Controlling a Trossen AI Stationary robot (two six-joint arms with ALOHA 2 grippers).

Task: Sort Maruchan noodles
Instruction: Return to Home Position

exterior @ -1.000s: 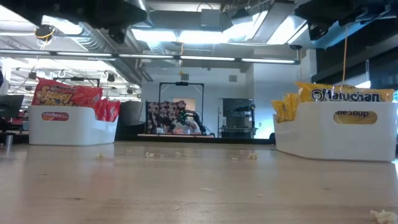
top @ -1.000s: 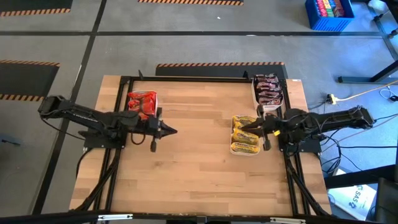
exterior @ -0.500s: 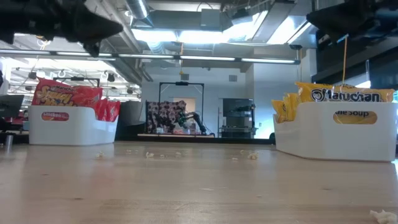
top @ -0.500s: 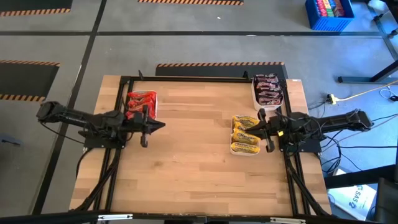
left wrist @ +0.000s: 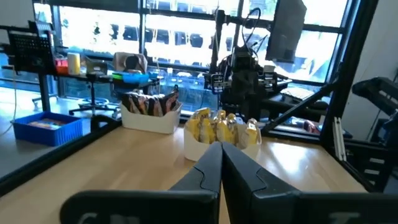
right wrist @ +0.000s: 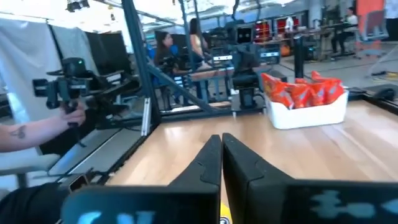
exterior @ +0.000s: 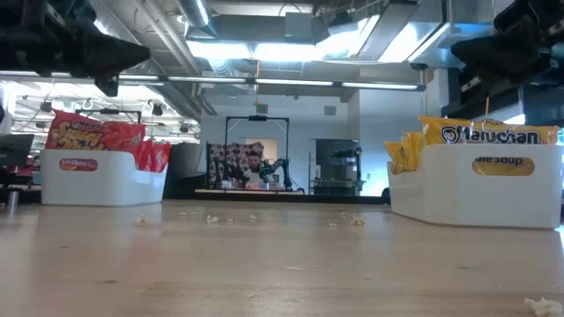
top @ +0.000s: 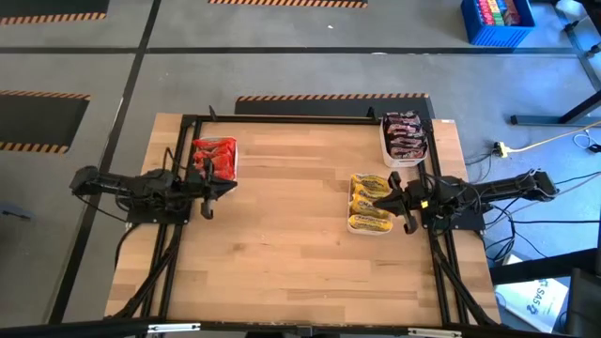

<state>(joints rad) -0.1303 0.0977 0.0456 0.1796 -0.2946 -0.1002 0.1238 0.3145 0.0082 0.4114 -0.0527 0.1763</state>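
Yellow packets fill the near right bin. Dark packets sit in the far right bin just beyond it. Red-orange packets sit in the left bin across the tabletop.

No packet shows loose on the bare wood, only crumbs. The overhead view is coarse, though, so a stray at an edge could escape me.

Change in the last second: the left arm has drawn back toward its base, and the left jaws are now just beside the left bin. The right arm has retracted slightly, and the right jaws hang over the near right bin's outer side.

Both sets of jaws are pressed together and hold nothing.

Judgement: sorting appears complete, and the arms are retiring to rest.
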